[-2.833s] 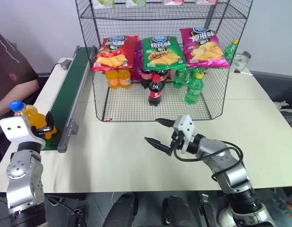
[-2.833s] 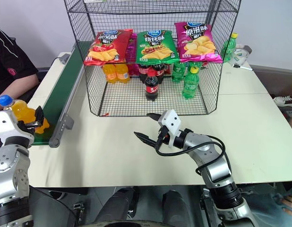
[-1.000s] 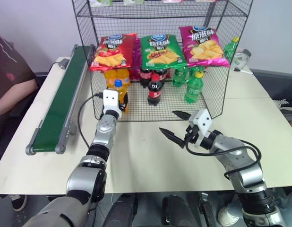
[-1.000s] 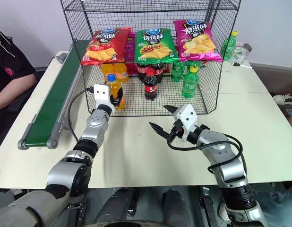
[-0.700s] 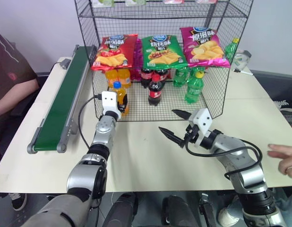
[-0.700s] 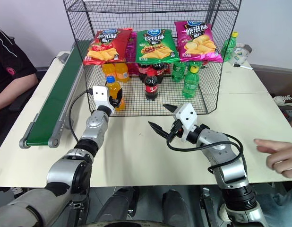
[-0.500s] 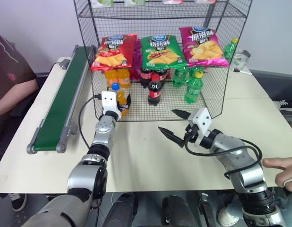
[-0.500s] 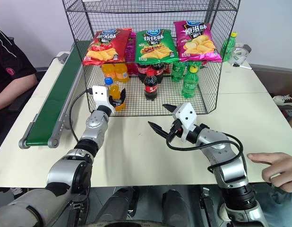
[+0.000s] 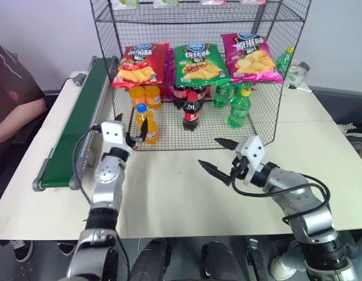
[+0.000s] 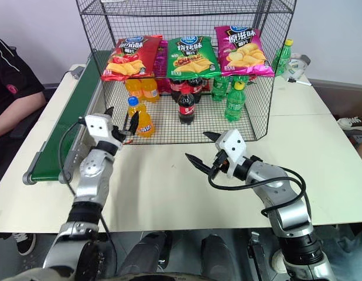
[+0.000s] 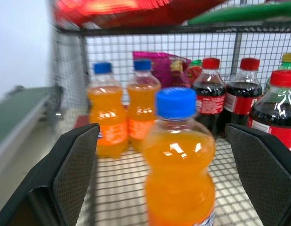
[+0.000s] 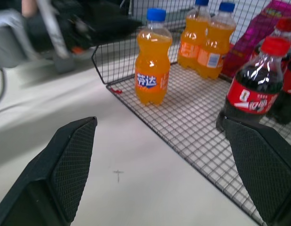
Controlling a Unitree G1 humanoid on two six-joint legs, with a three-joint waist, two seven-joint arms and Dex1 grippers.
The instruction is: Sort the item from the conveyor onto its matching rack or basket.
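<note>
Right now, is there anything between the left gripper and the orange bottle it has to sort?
Nothing visible. The orange bottle stands upright on the rack's mesh floor near its front left corner. The left gripper is open just in front of it, a finger on each side, not touching. The cola bottle stands off to the side.

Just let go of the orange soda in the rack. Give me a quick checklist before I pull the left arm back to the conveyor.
1. Orange soda upright on the rack floor: ok.
2. Left pincer open, fingers off the bottle: ok.
3. Bottle placed with its kind: ok, two orange bottles stand behind it, colas to its side.
4. Left pincer clear of the mesh front edge: cannot tell, its fingers are close to it.
5. Right pincer open over the table, out of the left arm's way: ok.
6. Conveyor carrying a next item: not ok, no item on the belt.
</note>
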